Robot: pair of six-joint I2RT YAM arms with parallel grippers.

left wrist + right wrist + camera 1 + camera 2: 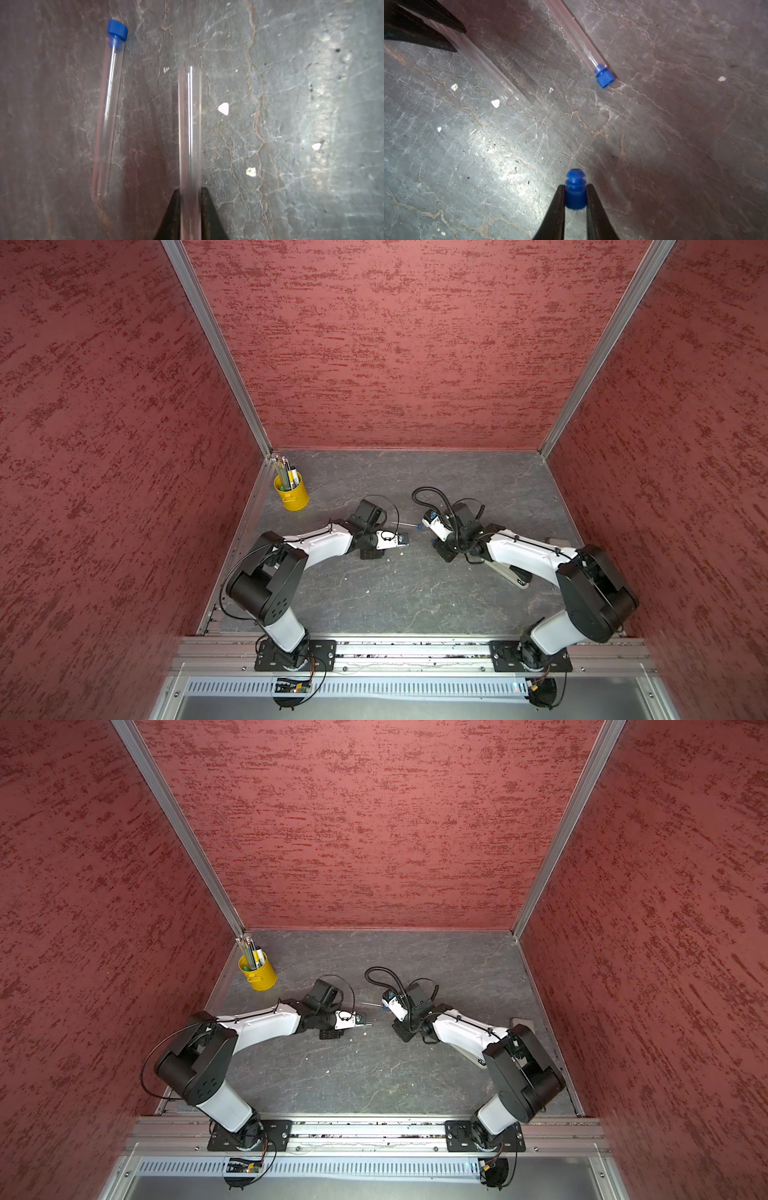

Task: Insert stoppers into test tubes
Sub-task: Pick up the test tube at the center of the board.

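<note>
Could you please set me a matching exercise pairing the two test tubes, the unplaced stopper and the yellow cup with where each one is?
Things:
1. open tube
2. plugged tube
3. free stopper
4. cup

Places:
A. gripped in the right end effector
B. standing in the far left corner of the table
C. lying on the table, not held
D. gripped in the left end effector

Pairs: 1-D, 2-C, 3-A, 4-B.
</note>
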